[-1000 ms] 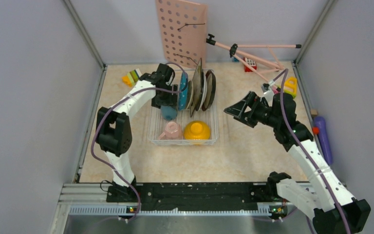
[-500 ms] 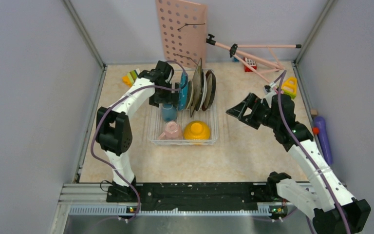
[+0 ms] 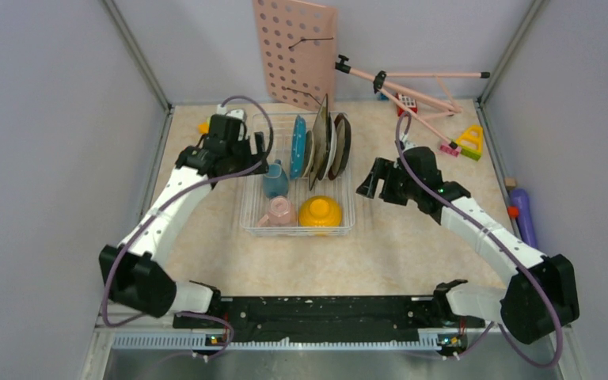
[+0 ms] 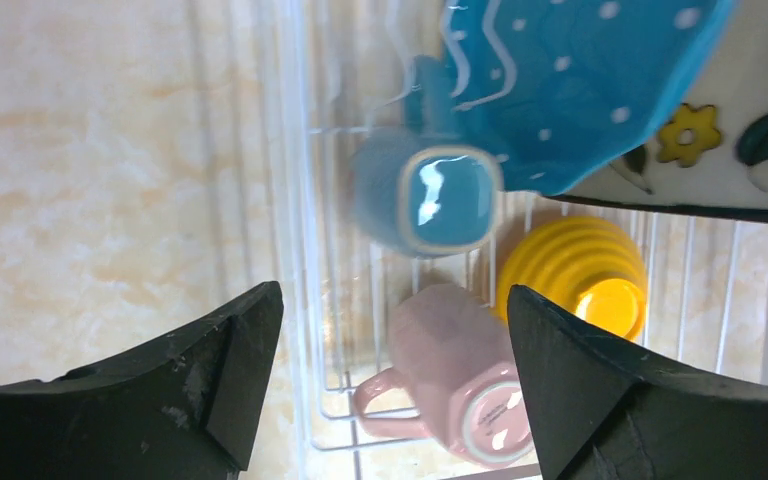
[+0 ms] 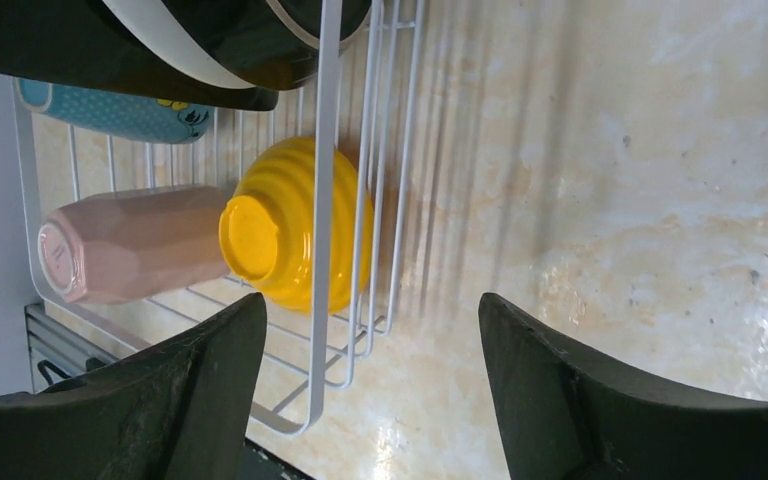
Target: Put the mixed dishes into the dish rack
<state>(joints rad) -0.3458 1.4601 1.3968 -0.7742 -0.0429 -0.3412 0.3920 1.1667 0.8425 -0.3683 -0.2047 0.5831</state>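
The white wire dish rack (image 3: 297, 230) holds all the dishes. The teal white-dotted dish (image 3: 298, 147), the square floral plate (image 3: 321, 141) and the brown-rimmed plate (image 3: 341, 146) stand upright at its back. The small blue cup (image 3: 275, 184), the pink cup (image 3: 277, 211) and the yellow-orange bowl (image 3: 321, 212) lie upside down in front. My left gripper (image 3: 258, 161) is open and empty above the rack's left edge. Its wrist view shows the blue cup (image 4: 425, 200), pink cup (image 4: 460, 375) and bowl (image 4: 575, 285). My right gripper (image 3: 366, 187) is open and empty just right of the rack (image 5: 325, 150), beside the bowl (image 5: 285, 235).
A pink pegboard (image 3: 295, 51) leans on the back wall. A pink folding frame (image 3: 412, 87) and toy blocks (image 3: 469, 142) lie at the back right. A purple object (image 3: 526, 222) lies by the right wall. An orange block (image 3: 204, 127) sits at the back left.
My left gripper has drawn back left, out from the teal dish to the rack's left edge. My right gripper has moved down, still just right of the rack.
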